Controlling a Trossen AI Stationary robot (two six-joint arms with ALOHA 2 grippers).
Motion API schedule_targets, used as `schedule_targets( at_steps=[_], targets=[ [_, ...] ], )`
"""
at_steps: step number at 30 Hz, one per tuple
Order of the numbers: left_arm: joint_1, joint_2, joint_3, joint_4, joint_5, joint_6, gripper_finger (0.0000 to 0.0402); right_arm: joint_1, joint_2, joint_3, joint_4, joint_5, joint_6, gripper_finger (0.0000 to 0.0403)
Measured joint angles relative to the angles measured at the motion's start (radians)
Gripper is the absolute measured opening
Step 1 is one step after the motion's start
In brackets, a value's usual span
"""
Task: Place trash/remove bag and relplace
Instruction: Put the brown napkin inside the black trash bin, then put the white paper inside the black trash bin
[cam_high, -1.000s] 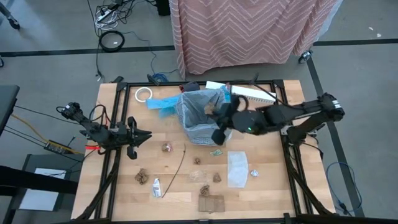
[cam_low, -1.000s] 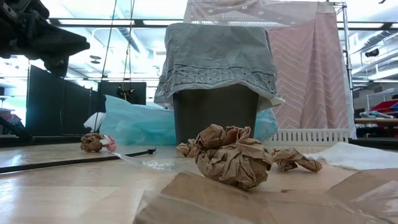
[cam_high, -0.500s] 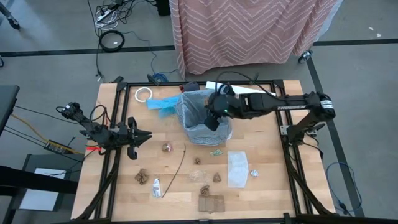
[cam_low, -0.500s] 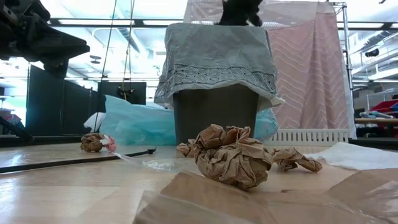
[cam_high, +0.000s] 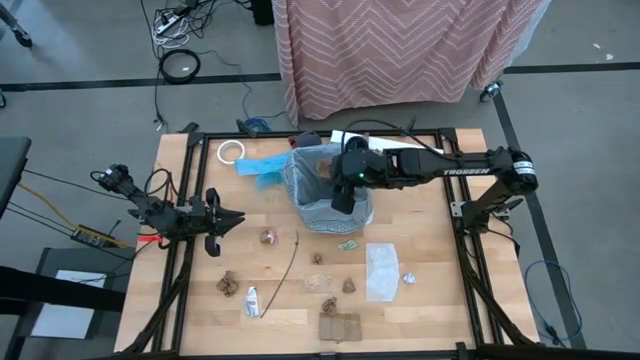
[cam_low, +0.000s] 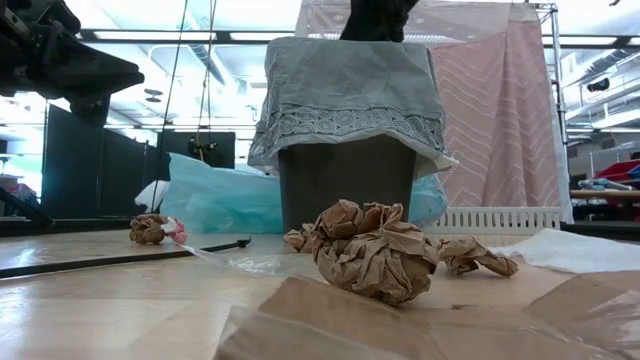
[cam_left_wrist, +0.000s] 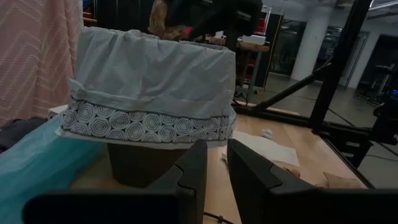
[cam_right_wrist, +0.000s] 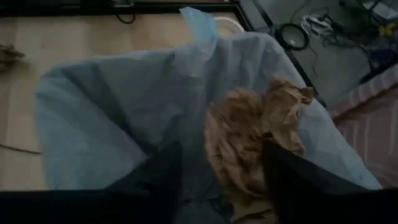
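Since a second ago, the right gripper (cam_high: 341, 197) has been lowered and opened over the bin's mouth, where the grey bag (cam_high: 312, 185) is fitted. From the right wrist, a brown paper wad (cam_right_wrist: 258, 140) is seen between spread fingers, a detail hidden from above. Other scraps (cam_high: 229, 283) are left on the table (cam_high: 440, 300). The left gripper (cam_high: 226, 222) is parked at the left edge, fingers narrowly parted.

Grey-lined bin (cam_low: 348, 190), right claw (cam_low: 375, 20) above, paper wad (cam_low: 375, 250) in front
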Motion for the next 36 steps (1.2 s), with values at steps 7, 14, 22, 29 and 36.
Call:
schedule_targets(
  at_steps=[7,14,22,29,36],
  targets=[
    [0.000,0.000,0.000,-0.001,0.001,0.001,0.0072,0.060,-0.023,0.001,-0.180,0.008,0.025,0.0285],
    [0.000,0.000,0.000,-0.001,0.002,0.002,0.0072,0.160,-0.109,0.001,-0.356,0.041,0.100,0.0271],
    [0.000,0.000,0.000,-0.001,0.003,-0.002,0.0072,0.279,-0.292,0.002,-0.382,0.072,0.295,0.0270],
    [0.000,0.000,0.000,-0.008,0.027,-0.048,0.0072,0.452,-0.355,-0.135,-0.621,0.061,0.741,0.0258],
    [0.000,0.000,0.000,-0.032,0.042,-0.055,0.0072,0.665,-0.330,-0.484,-0.475,0.020,1.097,0.0259]
  ],
)
